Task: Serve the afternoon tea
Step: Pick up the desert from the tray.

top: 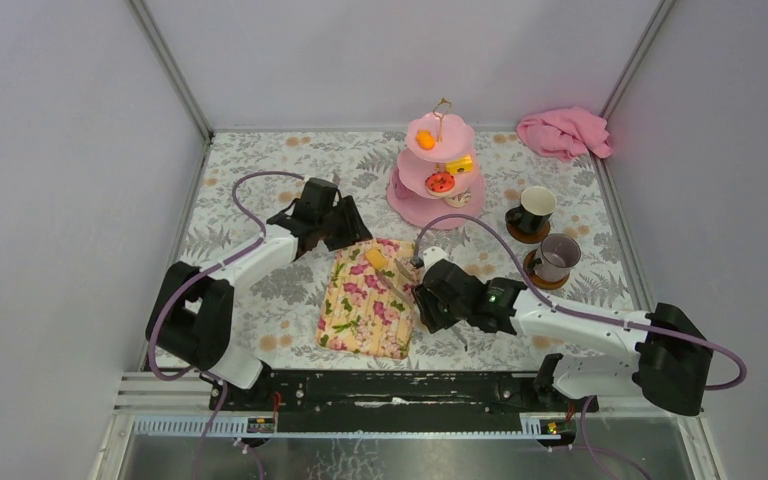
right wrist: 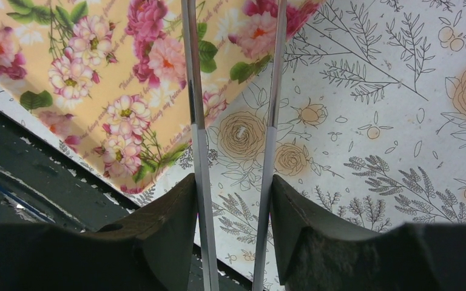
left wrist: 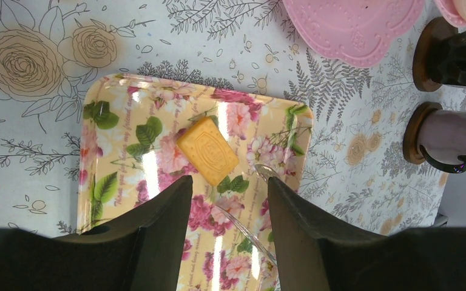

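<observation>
Had the right gripper (right wrist: 232,188) clamped on a pair of metal tongs (right wrist: 193,109), one steel arm lying against the inner face of each finger, both arms running forward past the corner of the floral tray (right wrist: 67,73). Reached with the tong tips to just beside the yellow cake (left wrist: 207,150), lying flat near the far end of that tray; could not tell whether a tip touched it. Hung the left gripper (left wrist: 227,188) above the same tray, fingers parted and empty, the cake showing between them.

Further out, found the pink three-tier stand (top: 410,210) beyond the tray's far end, carrying an orange cake (top: 426,139) on top, a second yellow cake (top: 459,164) and a red cake (top: 440,182) lower down. Found the black mug (top: 535,207) and grey mug (top: 557,255) to its right on coasters (top: 541,281), well apart from the tray.

Judged the step in hand as taking the tray's cake up with the tongs for the stand. To do it well:
- Needed one tip on each long side of the cake, not on a corner.
- Needed the tips low, close to the tray's surface, before any squeeze.
- Called for a gentle, even close, since springy arms could flick a small hard cake away or twist between the fingers.
- Called for a straight lift before swinging toward a free spot on a tier, with the left arm out of that path.
</observation>
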`<state>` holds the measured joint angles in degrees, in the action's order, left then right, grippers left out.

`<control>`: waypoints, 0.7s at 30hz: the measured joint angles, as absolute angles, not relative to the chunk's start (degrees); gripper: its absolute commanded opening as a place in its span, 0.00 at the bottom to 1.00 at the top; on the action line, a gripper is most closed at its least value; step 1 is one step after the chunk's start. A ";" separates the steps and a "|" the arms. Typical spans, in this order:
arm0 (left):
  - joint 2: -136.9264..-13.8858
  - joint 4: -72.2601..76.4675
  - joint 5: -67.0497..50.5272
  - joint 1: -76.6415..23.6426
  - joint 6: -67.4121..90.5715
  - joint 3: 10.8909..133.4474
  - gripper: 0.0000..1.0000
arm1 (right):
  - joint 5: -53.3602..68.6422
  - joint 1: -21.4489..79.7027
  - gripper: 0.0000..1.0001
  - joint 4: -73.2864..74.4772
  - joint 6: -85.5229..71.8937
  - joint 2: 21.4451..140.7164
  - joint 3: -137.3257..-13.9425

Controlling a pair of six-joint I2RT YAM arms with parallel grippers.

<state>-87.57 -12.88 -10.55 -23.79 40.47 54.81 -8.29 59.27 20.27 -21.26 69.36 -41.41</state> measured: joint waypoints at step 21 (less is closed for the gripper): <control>-87.57 -12.71 -11.62 -23.57 40.73 54.04 0.56 | -9.65 59.37 0.52 20.21 -20.71 75.83 -46.46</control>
